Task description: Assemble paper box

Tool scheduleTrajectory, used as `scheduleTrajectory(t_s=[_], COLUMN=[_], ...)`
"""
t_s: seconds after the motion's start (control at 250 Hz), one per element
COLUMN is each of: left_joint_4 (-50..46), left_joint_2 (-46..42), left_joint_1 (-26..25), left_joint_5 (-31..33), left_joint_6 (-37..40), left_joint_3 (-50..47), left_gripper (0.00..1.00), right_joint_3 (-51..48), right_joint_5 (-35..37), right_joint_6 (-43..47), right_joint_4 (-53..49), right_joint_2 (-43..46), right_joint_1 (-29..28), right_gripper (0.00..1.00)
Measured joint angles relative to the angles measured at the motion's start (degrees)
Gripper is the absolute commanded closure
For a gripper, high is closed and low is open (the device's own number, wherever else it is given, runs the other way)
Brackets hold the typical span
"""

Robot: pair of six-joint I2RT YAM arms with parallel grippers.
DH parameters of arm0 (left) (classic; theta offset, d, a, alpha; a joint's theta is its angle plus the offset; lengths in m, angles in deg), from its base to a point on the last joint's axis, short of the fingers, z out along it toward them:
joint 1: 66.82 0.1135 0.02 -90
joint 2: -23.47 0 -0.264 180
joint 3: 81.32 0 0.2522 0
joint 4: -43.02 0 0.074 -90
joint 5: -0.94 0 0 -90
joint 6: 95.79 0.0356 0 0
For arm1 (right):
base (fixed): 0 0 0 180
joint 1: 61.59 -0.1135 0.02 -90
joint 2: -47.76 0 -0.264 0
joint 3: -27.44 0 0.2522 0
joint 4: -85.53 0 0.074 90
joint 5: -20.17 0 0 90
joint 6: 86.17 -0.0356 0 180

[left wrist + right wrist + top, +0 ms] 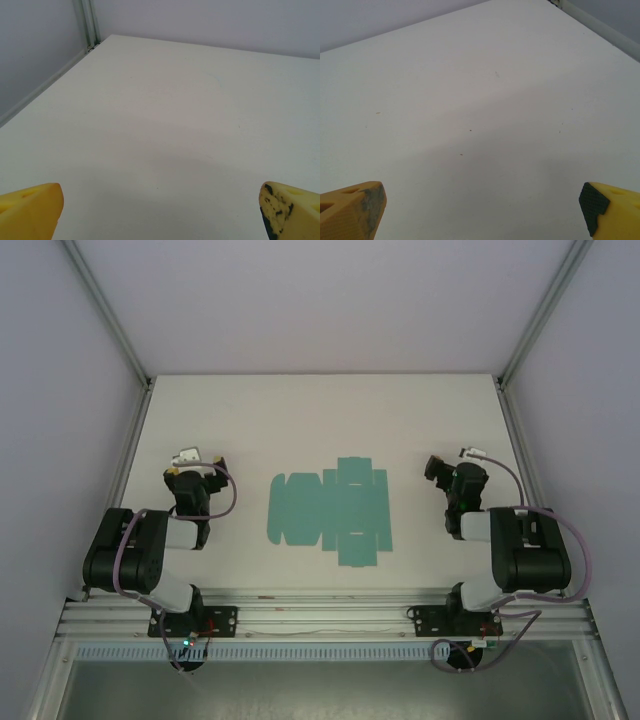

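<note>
**Nothing folded yet**

The paper box lies flat in the middle of the counter, between your arms and untouched. The left gripper and right gripper both gape wide, empty. My guess is you'll reach inward and lift a flap first.

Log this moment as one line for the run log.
stage: not started | box: flat sheet, unfolded, untouched | left gripper: open, empty | right gripper: open, empty

The left arm and the right arm are black and white, with lilac cables along them. Their fingers are yellow wedges, some with black pads.
</note>
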Motion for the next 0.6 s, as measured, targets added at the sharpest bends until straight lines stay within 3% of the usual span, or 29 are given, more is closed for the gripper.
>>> scheduleTrajectory(t_s=[0.416, 0.6], left_joint_4=[-0.72, -15.3], left_joint_2=[-0.09, -8.22], left_joint_1=[0.0, 0.0], left_joint_5=[0.0, -0.68], left_joint_6=[0.02, -0.02], left_joint_3=[0.33, 5.81], left_gripper=[0.0, 0.0], right_joint_3=[0.0, 2.8], right_joint_5=[0.0, 0.44], right_joint_6=[0.0, -0.17], right_joint_4=[0.0, -7.93], right_joint_2=[0.0, 3.93], right_joint_1=[0.0, 0.0], right_gripper=[0.0, 0.0])
